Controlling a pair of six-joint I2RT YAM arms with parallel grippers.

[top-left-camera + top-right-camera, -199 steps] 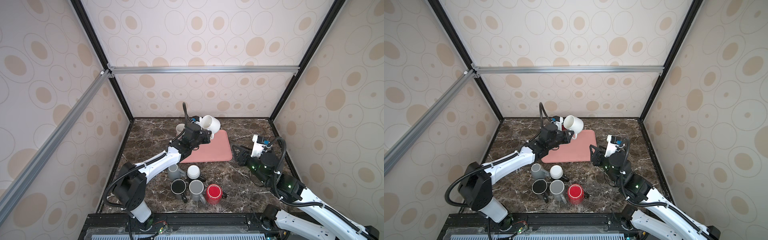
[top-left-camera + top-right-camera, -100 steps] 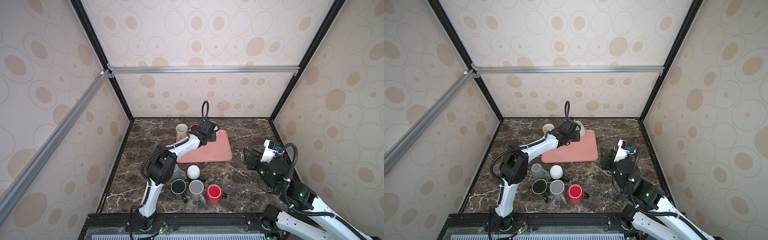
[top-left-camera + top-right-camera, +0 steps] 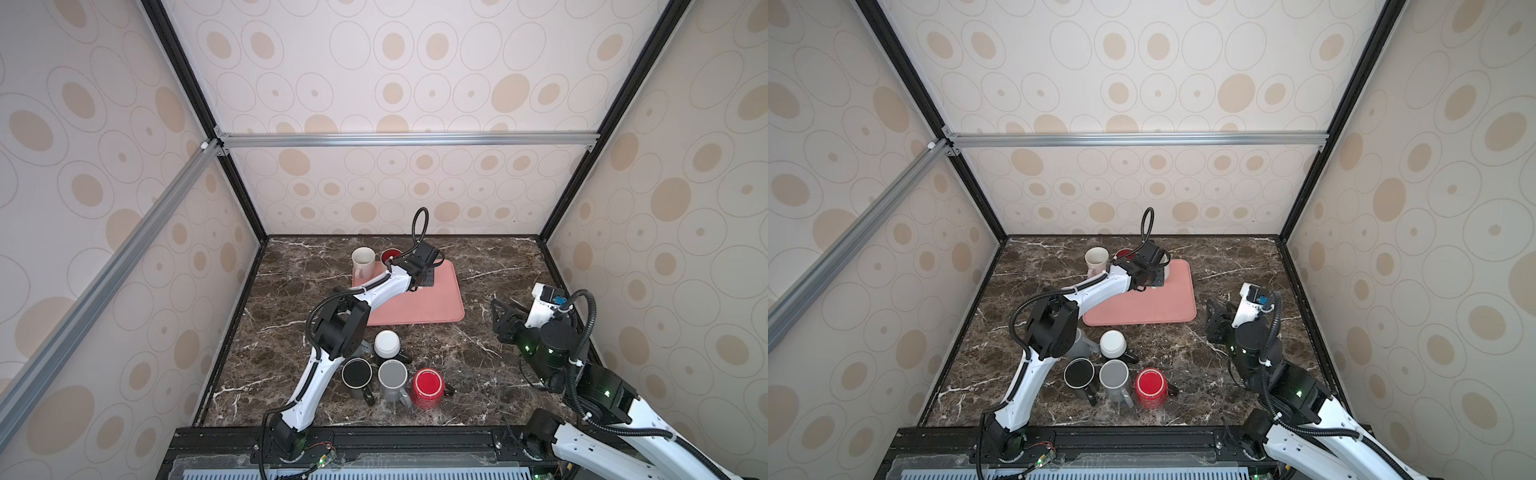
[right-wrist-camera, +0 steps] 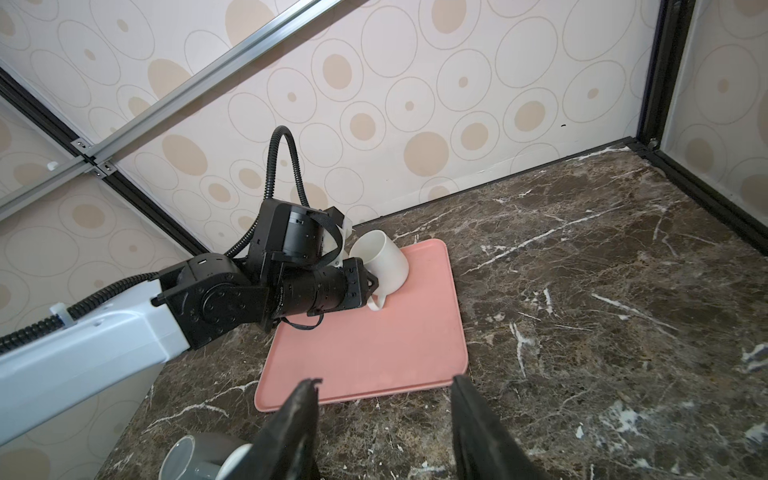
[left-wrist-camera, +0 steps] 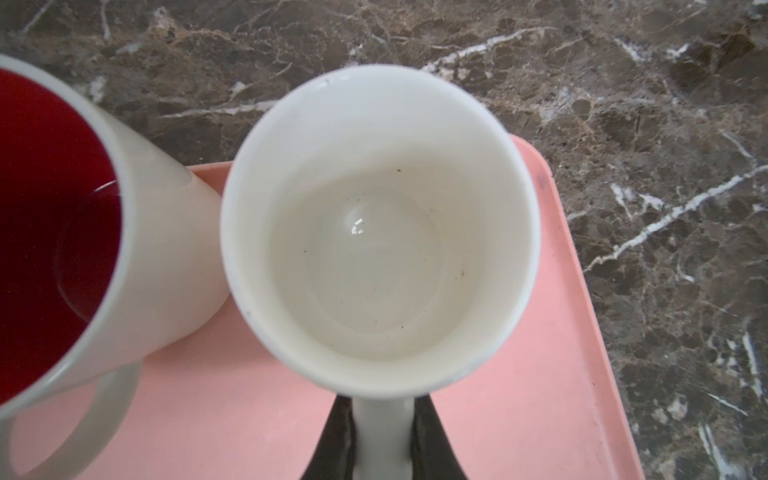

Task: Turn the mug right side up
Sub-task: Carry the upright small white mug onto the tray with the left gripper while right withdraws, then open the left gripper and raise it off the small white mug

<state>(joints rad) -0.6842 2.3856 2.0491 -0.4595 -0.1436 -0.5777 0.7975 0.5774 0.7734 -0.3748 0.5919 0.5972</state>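
My left arm (image 3: 376,290) stretches low to the far corner of the pink tray (image 4: 374,345), wrist level, my left gripper (image 5: 382,436) clamped on the handle of the white mug (image 5: 374,232). The mug is mouth up and slightly tilted, its base probably touching the tray. My right gripper (image 4: 384,381) hovers to the right of the tray, jaws apart.

- We find the lower half of the pink tray (image 3: 419,307) bare at the centre of both top views, with room to come down.
- The tray's upper edge is crowded by the cream mug (image 3: 363,261), the red-lined mug (image 3: 390,254) and the white mug (image 4: 382,264).
- The left arm (image 3: 374,291) slants across the tray's left side, blocking it.
- Upside-down mugs (image 3: 392,374) fill the lower centre.
- Right of the tray, open marble (image 3: 498,266) reaches the right gripper (image 4: 384,380).
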